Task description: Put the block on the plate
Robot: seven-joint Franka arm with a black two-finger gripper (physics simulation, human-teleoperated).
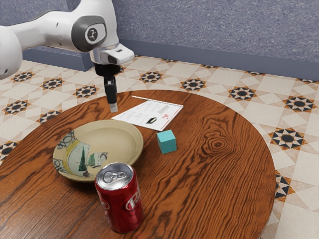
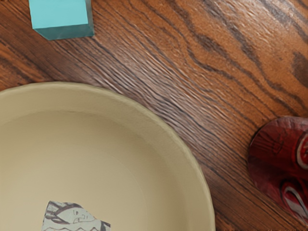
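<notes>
My gripper (image 1: 113, 107) hangs above the table (image 1: 214, 184), toward the far side, by the paper (image 1: 149, 113). From this side I cannot tell whether it is open or shut; I see nothing in its hold. The block (image 1: 167, 142) sits flat on bare wood, at the exterior view's right of the plate (image 1: 115, 140) and near of the paper, with a strip of table between it and the plate's rim. Standing apart like that, it should leave me room to come down around it, so I judge the step in hand is still the reach. I would move across toward the exterior view's right and a little near, line up with the block's flat sides, then lower. The plate lies upright, its wide hollow facing up, so it should take the block easily if I lift over the rim. The can (image 1: 119, 204) stands at the near side; I'd set down well far of it, lest I knock it.
</notes>
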